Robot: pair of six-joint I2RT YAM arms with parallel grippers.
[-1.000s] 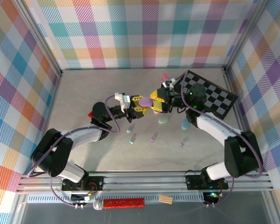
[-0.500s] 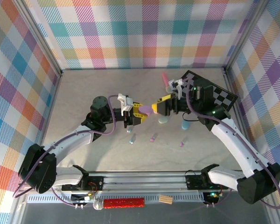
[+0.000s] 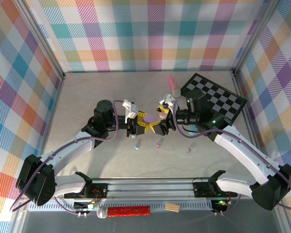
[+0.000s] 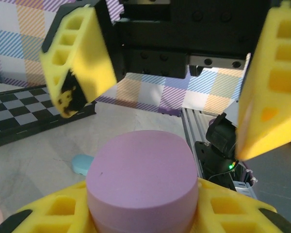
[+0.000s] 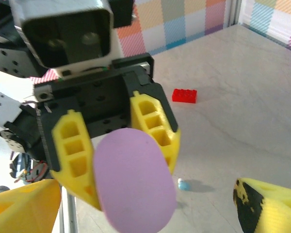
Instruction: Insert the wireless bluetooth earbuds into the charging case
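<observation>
- Your right end effector [image 3: 159,120] now sits closer to the left one than a second ago, fingers spread wide.
- Your left end effector [image 3: 145,121] pinches the purple charging case [image 4: 141,179] above the worktop [image 3: 87,97].

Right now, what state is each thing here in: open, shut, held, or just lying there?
Purple charging case: lid closed, held off the table.
Left gripper: shut on that case.
Right gripper: open, one finger on each side of the case.
Blue earbud: loose on the table.
Purple earbuds: loose on the table.
Pink toy microphone: lying beside the checkerboard.
Red brick: resting on the table.
</observation>
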